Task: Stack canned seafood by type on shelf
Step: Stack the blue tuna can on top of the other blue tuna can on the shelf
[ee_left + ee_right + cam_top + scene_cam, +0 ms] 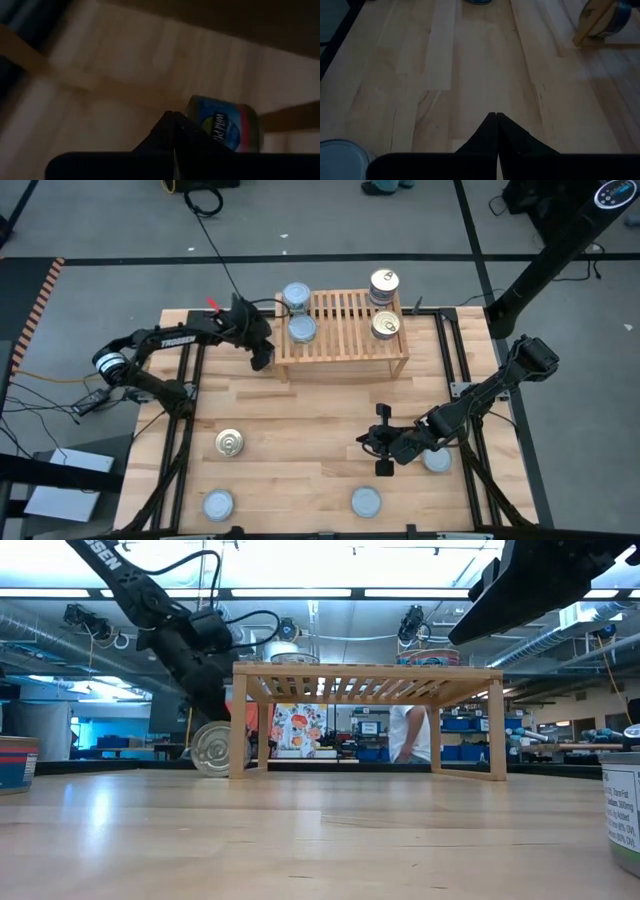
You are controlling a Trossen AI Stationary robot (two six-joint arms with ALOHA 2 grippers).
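**So, roughly halfway there: six tins up, about five to go**

Okay, taking the shelf [340, 345] as the reference and going left to right.

Just off the shelf's left end, the left gripper [262, 358] is hanging low with its claw clenched on nothing. One tin [212, 748] is sitting tipped up on its edge right by the shelf's left leg, close to that claw but not in it. I'm guessing this one is going to need righting before it's any use.

On the shelf's left side, three silvery-blue tins [300, 315] are sitting. On its right side, three golden-lid tins [385, 305] are doing the same. Types are looking sorted, and the back ones look stacked two high.

In front of the shelf, well out on the tabletop, four are waiting:
- a golden tin [230, 443]
- a silver tin [218, 505]
- another silver tin [366, 502]
- a last tin [437, 460], tucked partly under the right arm

The right gripper [372, 442] is hovering just beside that last one, claw clenched and empty.

Nothing's blocking the shelf top itself. A person is standing in the room behind the shelf.
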